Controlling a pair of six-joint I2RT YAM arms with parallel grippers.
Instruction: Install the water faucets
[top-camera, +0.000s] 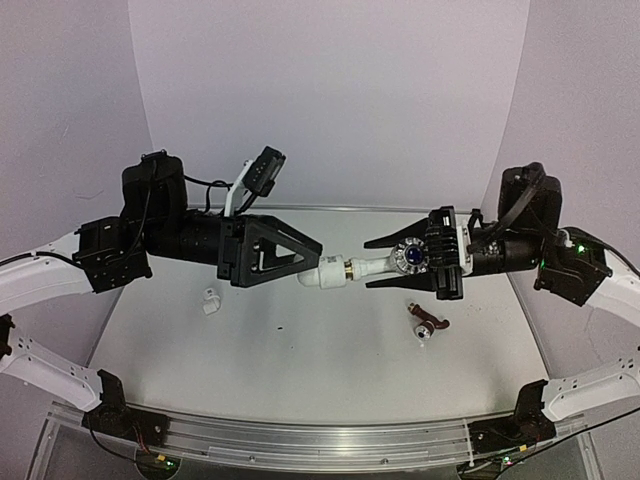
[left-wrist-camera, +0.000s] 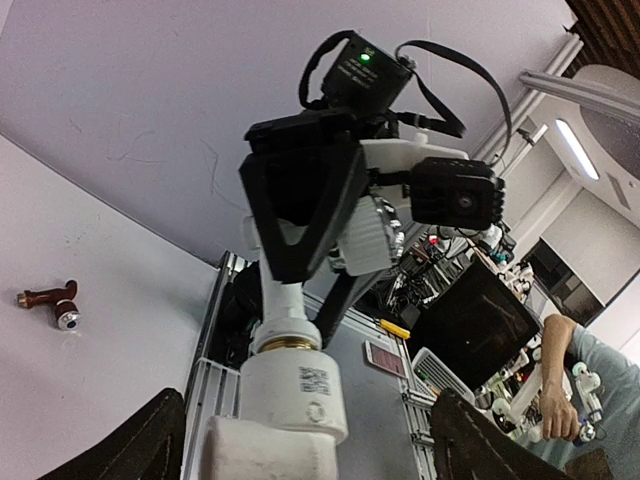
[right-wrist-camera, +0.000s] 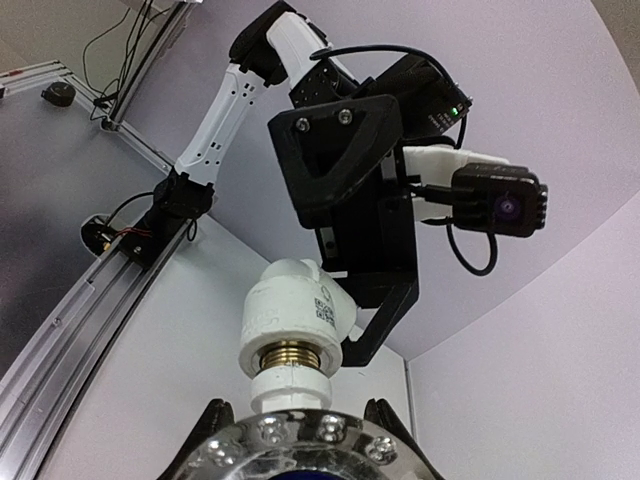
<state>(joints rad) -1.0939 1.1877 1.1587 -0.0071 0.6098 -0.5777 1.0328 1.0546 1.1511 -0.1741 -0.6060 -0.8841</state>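
Roughly halfway, I'd say: faucet partly threaded into elbow fitting, right jaws gripping its knob, left jaws wide around elbow; second faucet lies on bench.

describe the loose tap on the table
On the right half of the white table, near side of the black right arm, lies a reddish-brown curved tap with a silvery knob. The other loose piece, a white elbow fitting, lies left.

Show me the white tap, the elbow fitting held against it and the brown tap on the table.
white tap (top-camera: 412, 256): top view, on its blue-centred knob.
elbow fitting (top-camera: 323, 276): top view, on its round body.
brown tap (top-camera: 430, 320): top view, on its body.
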